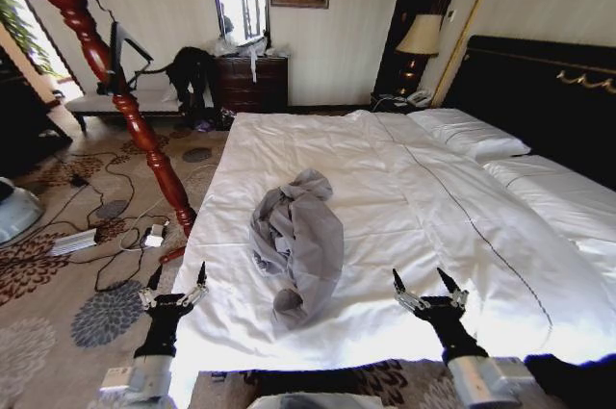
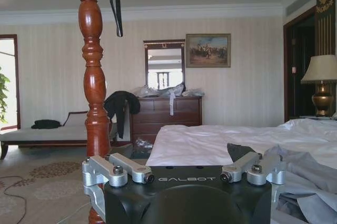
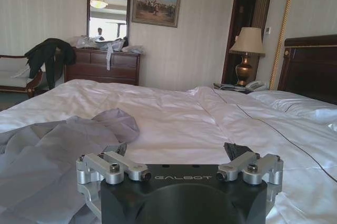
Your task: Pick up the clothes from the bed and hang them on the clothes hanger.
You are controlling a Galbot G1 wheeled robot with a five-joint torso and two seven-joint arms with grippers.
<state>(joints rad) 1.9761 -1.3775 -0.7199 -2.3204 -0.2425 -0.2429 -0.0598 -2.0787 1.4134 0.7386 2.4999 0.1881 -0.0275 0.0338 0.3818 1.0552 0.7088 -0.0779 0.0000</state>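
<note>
Facing the bed (image 1: 433, 236) from its side, I hold both arms low at the bottom of the frame: my left end effector (image 1: 174, 284) at lower left over the mattress corner, my right end effector (image 1: 429, 284) at lower right above the sheet, each with fingers spread and empty. The jacket (image 1: 296, 241) lies crumpled at centre frame on the white sheet, between the two and a little beyond them. I judge this the opening step: nothing is picked up yet. The next move calls for reaching forward and down to pinch the loose, slippery fabric. The hanger (image 1: 123, 58) dangles at upper left from the wooden stand (image 1: 144, 130), which rises beside the bed's left edge. Cables (image 1: 106, 226) trail over the carpet at left, and could snag any drive toward the stand.
</note>
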